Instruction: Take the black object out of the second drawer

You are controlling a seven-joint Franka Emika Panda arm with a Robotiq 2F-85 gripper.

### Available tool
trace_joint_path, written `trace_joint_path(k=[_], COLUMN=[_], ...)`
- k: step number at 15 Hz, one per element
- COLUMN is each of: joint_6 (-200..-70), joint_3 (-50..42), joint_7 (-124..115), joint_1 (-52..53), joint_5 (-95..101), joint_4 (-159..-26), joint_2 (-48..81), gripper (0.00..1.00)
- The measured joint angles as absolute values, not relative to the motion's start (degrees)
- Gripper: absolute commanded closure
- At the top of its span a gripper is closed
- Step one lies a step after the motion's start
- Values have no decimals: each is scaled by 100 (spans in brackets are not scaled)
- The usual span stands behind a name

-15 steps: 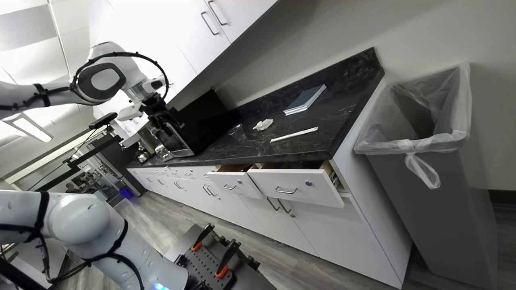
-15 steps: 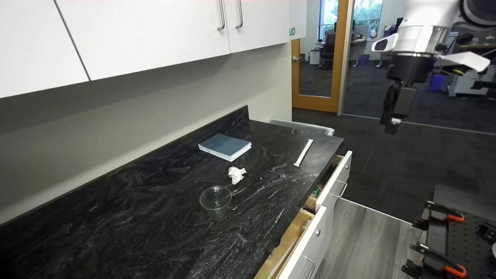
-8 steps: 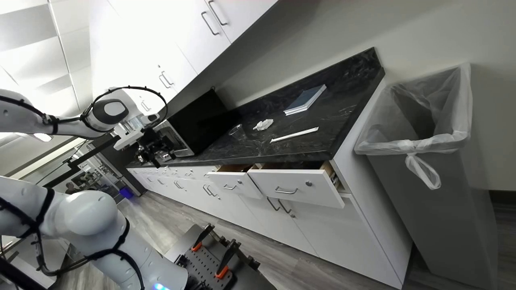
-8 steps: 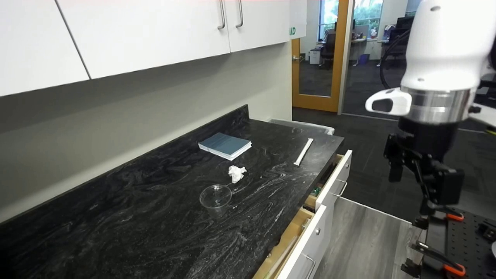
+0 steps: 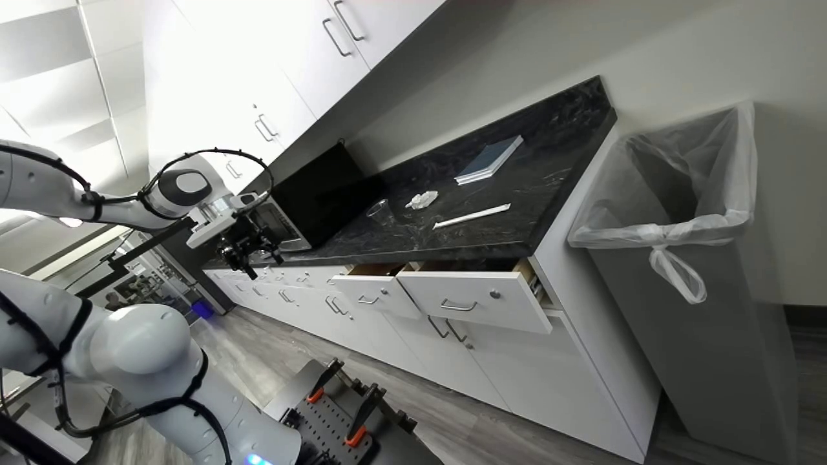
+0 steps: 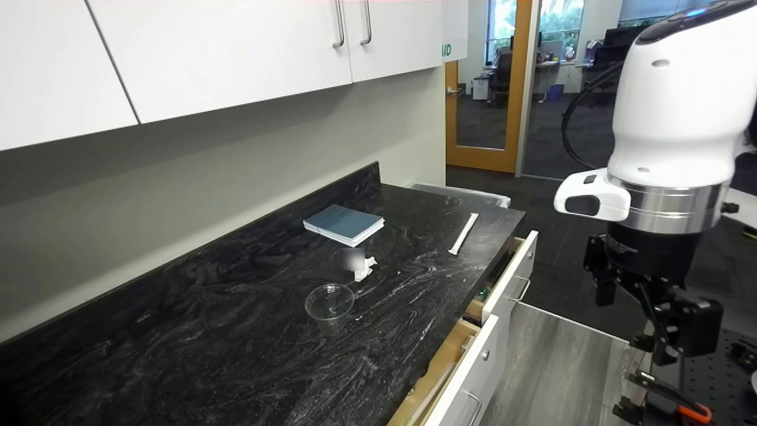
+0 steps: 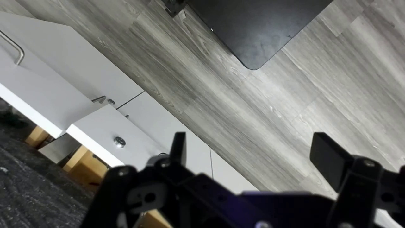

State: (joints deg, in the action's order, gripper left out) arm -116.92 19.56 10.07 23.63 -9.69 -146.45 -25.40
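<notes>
Firstly, tabletop (image 6: 195,343), black, marbled: carries the small goods above the drawers.
Bin (image 5: 704,310), grey, lined: just beside the tabletop's end, likely so placed for scraps.
Microwave (image 5: 333,194), dark: on the tabletop, further along.
Wider drawer (image 5: 475,297), white front, bar handle: part-way out.
Second drawer (image 5: 375,294), white front, tan interior: adjoining, also part-way out, presumably to allow reaching in from above. Contents: black object, inside here by the task's wording; cannot be made out in any view.
Gripper (image 7: 250,152): pointed down over the floor (image 7: 237,107), apart from both drawers; fingers (image 7: 329,155) set wide, holding nothing, as would suit a pick yet to come.
Book (image 6: 344,223), blue cover; clear cup (image 6: 329,305); white stick (image 6: 463,234); crumpled paper (image 6: 365,270): loose on the tabletop, seemingly no part of the job.
By view: the bin's body and the microwave appear in an exterior view only. A long pale strip (image 6: 433,390) within the second drawer likewise shows in an exterior view only. The wrist view alone faces the gap between the fingers squarely, but has none of the small goods.
</notes>
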Motion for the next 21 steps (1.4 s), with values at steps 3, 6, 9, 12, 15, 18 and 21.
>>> trace_joint_path(k=[3,6,9,12,15,18,21], joint_6=[-12115,-13133,-14016,-14222,-14204,-14180,-14175], joint_3=[2157,2855,4038,5041,5725,5875,5879], joint_7=[623,-513,-2070,-3541,-4863,-5218,-5217], joint_1=[2352,2192,1305,297,-287,-383,-396], joint_5=[-423,813,2190,3499,4715,5037,5045], joint_4=[-14656,-14703,-14795,-14827,-14823,-14785,-14770], joint_2=[-2355,-1738,-1228,-1113,-932,-680,-642], gripper=[0,0,0,0,0,0,0])
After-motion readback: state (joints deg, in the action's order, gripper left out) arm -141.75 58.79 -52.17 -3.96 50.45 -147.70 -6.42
